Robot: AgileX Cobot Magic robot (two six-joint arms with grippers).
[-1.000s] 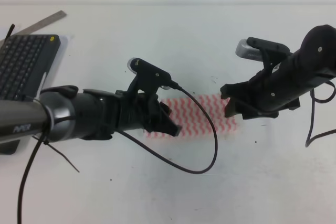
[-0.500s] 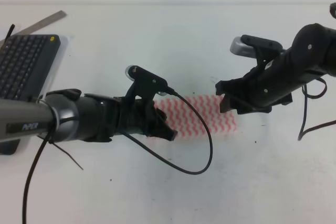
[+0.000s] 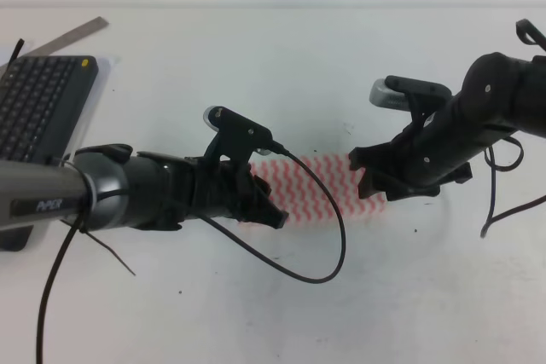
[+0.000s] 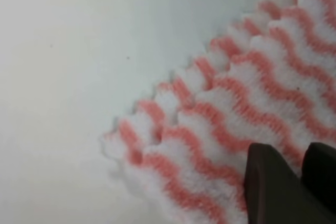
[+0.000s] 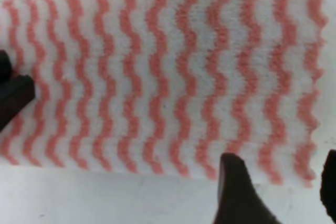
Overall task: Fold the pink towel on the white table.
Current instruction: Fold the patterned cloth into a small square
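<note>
From the exterior high view, the pink towel point(image 3: 328, 190) lies flat near the middle of the white table point(image 3: 256, 66), its wavy stripes showing between the two arms. The left hand point(image 3: 271, 210) sits low over the towel's left end, and a black cable loops from that arm down across the table in front of the towel. The right hand point(image 3: 368, 178) sits over the towel's right end, covering part of it. At the far left edge a dark keyboard point(image 3: 34, 104) rests on the table, well apart from the towel, with a metal ruler point(image 3: 72, 34) lying beyond it.

In the left wrist view, a corner of the towel point(image 4: 236, 103) fills the right side, and two layers show there, one scalloped edge lying just inside another. Bare table point(image 4: 63, 51) takes up the left. The left hand's fingers point(image 4: 270, 187) show as two dark tips close side by side, resting on the cloth; whether they pinch any of it cannot be told.

In the right wrist view, the towel point(image 5: 157, 66) covers nearly the whole picture, with a strip of table point(image 5: 105, 198) along the bottom. The right hand point(image 5: 283, 192) stands spread, one dark finger at the towel's lower edge and the other at the frame's right border, with cloth between them. A dark tip of the left hand point(image 5: 13, 98) touches the towel at the left.
</note>
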